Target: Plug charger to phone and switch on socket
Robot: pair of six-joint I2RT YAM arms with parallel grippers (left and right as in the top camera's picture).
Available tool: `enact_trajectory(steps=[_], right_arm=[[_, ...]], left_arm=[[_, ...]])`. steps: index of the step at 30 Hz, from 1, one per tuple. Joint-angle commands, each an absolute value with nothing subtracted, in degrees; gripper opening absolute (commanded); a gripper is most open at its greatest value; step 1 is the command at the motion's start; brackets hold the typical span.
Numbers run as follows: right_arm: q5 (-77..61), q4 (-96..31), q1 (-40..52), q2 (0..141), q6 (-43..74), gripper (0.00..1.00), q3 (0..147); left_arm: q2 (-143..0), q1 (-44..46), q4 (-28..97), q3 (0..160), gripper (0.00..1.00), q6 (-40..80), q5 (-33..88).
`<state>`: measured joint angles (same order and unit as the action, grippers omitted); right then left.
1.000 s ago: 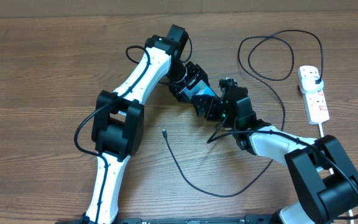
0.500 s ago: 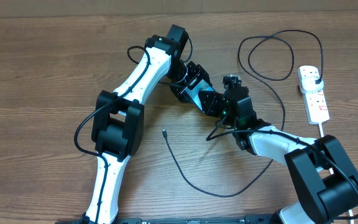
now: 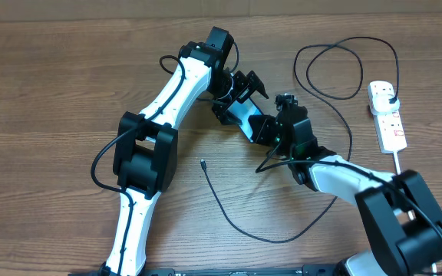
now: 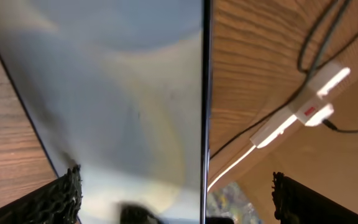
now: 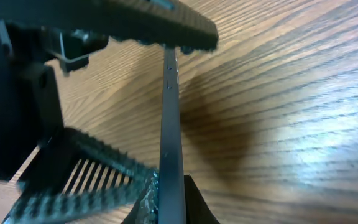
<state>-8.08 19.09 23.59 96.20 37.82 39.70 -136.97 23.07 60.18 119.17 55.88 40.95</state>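
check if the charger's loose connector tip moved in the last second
No. The connector tip lies in the same spot, no nearer to the socket and no farther from it.

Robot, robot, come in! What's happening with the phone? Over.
Left gripper open. Right gripper shut on the phone. Charger tip loose on table, not plugged. Nothing seen in the way.
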Motion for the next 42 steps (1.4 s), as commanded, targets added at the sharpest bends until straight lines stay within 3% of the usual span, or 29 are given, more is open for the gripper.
enact_trajectory(steps=[1, 4, 9, 15, 22, 31, 36, 42], right_arm=[[-6.5, 19.0, 21.6, 88.0, 36.8, 0.04, 41.8], [-7.7, 16.0, 18.0, 82.2, 35.8, 0.04, 41.8], [-9.5, 9.8, 13.9, 74.6, 35.6, 0.04, 41.8], [-12.6, 3.7, 12.1, 65.8, 35.8, 0.04, 41.8], [-17.5, -4.0, 10.9, 61.5, 38.2, 0.04, 41.8], [-23.5, -4.0, 11.2, 61.6, 44.4, 0.04, 41.8], [-24.0, -2.9, 11.2, 62.3, 50.3, 0.04, 41.7], [-30.4, 6.1, 12.3, 67.6, 56.2, 0.04, 41.6]], left_arm=[[-132.9, 21.2, 60.0, 123.2, 1.0, 47.6, 40.8], [-126.0, 20.4, 60.8, 123.6, 1.0, 36.3, 32.8], [-118.4, 20.4, 66.3, 123.4, 1.0, 27.3, 24.4], [-113.5, 20.4, 67.4, 118.2, 1.0, 21.8, 25.9], [-102.6, 20.2, 62.3, 101.8, 0.98, 17.7, 27.9], [-79.2, 15.7, 40.6, 69.3, 1.0, 22.1, 34.1], [-71.3, 13.0, 19.4, 51.7, 0.99, 34.1, 39.8], [-72.6, 13.2, -13.5, 36.6, 1.0, 51.1, 44.0]])
